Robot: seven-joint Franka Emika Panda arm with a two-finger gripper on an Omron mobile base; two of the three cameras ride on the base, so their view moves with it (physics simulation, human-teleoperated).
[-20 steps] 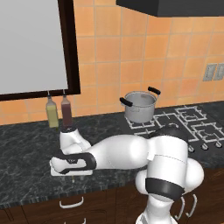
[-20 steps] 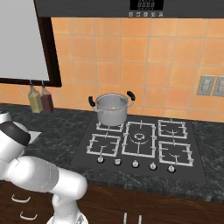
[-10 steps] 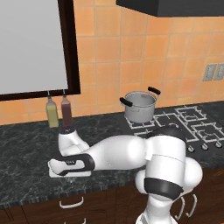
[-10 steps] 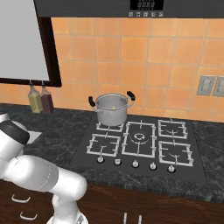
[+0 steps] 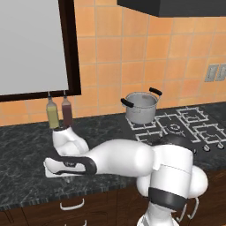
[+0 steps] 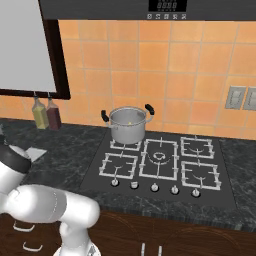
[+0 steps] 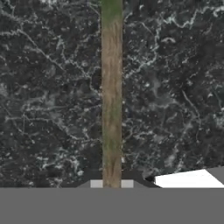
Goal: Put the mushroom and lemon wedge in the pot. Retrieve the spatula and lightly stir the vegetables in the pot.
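The arm reaches low and left over the dark worktop (image 5: 26,145), its hand (image 7: 111,183) (pointing straight down) clamped tight on the spatula (image 7: 111,96) handle.

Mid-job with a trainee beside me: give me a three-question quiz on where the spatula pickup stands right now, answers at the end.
1. True or false: the gripper is shut on the spatula handle.
2. The pot stands on which burner of the stove? A) rear left B) front right C) centre
3. Fill in: the two bottles stand against the wall on the dark ______.

Key:
1. True. In the hand view the tan handle runs straight up from between the closed fingertips.
2. A.
3. Counter.
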